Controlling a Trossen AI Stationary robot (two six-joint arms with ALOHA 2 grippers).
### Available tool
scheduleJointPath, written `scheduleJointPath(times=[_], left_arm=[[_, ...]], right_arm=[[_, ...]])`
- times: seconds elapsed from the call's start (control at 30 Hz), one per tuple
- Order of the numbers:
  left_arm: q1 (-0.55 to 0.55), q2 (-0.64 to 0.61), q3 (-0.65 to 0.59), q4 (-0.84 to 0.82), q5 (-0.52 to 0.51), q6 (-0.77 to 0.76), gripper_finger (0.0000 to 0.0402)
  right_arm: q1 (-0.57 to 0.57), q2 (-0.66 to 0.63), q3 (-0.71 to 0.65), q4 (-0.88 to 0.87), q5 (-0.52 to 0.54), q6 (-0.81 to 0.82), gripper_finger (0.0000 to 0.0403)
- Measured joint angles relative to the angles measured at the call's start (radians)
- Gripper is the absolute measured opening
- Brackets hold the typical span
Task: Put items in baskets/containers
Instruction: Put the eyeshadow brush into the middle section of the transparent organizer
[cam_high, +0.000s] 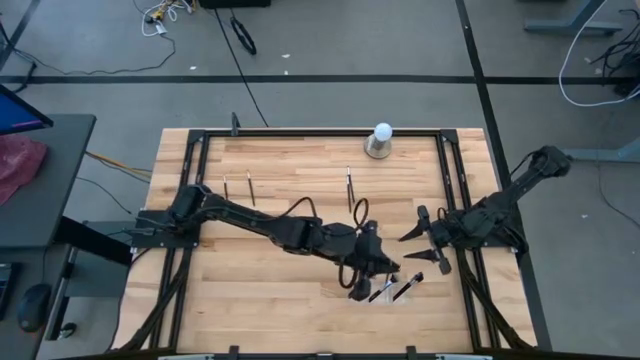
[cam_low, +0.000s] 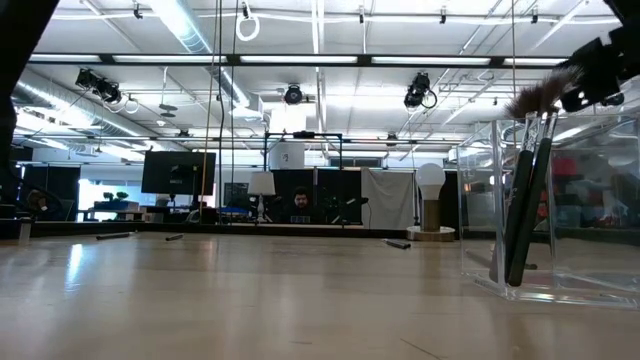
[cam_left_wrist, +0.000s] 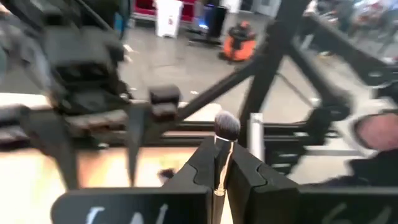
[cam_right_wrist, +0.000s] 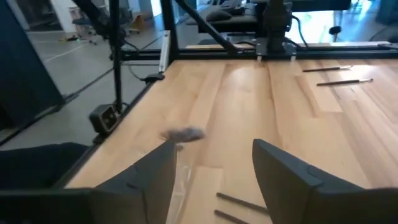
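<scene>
Over the table top, at about four o'clock from centre, the left gripper pinches a brush above the clear tray, which already holds brushes. Right gripper waits at three o'clock, fingers spread. No readable writing anywhere.
</scene>
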Motion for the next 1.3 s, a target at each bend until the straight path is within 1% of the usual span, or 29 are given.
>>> scheduleJointPath(times=[0.1, 0.17, 0.5, 0.67, 0.77, 1.1, 1.3], left_arm=[[0.004, 0.013, 0.003, 0.002, 0.021, -0.050, 0.0017], [0.005, 0.044, 0.003, 0.032, 0.021, -0.083, 0.0017], [0.004, 0.133, 0.001, 0.033, 0.031, -0.151, 0.0018], [0.005, 0.161, 0.002, 0.013, 0.030, -0.151, 0.0019], [0.004, 0.171, 0.000, -0.046, 0.032, -0.151, 0.0020], [0.004, 0.201, 0.001, -0.130, 0.050, -0.124, 0.0021], [0.008, 0.213, 0.001, -0.138, 0.050, -0.113, 0.0027]], right_arm=[[0.033, -0.033, 0.051, -0.082, -0.001, 0.000, 0.0202], [0.055, -0.045, 0.069, -0.084, -0.001, -0.009, 0.0195], [0.127, -0.054, 0.073, -0.080, 0.000, -0.027, 0.0169], [0.142, -0.054, 0.073, -0.079, 0.000, -0.027, 0.0162], [0.145, -0.054, 0.073, -0.079, 0.000, -0.027, 0.0160], [0.144, -0.053, 0.073, -0.080, 0.000, -0.028, 0.0160], [0.144, -0.053, 0.073, -0.085, 0.000, -0.028, 0.0160]])
